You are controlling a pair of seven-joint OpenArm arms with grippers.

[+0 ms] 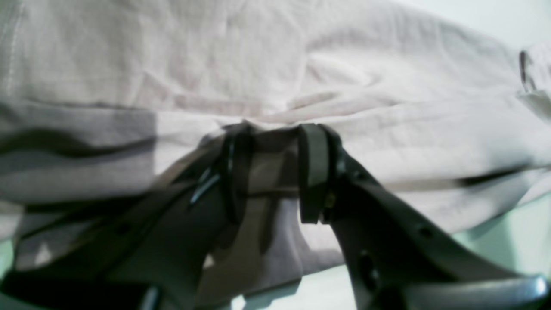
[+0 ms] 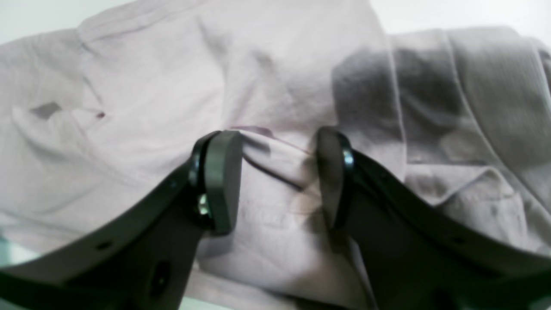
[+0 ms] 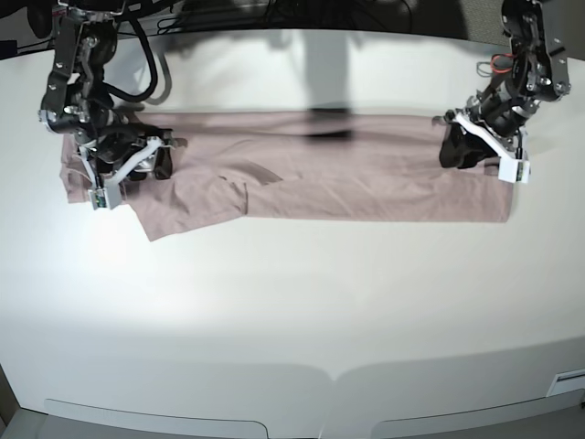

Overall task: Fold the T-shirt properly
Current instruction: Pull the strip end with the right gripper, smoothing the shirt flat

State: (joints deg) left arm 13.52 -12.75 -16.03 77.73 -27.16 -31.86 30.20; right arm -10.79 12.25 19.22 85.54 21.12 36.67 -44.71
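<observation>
Crosswise, T-shirt (image 3: 366, 174) lengthwise left-right

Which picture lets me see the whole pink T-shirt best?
The base view. It shows the whole T-shirt spread in a long band on the white table, one sleeve sticking out. The left wrist view shows only blurry folds around the left gripper. The right wrist view shows rumpled cloth around the right gripper.

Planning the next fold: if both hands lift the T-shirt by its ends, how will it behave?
The T-shirt looks thin and wrinkled, so it will probably sag limply between the hands. The sleeve sticking out near the right hand would likely dangle. On the smooth table it may slide and bunch rather than hold shape.
</observation>
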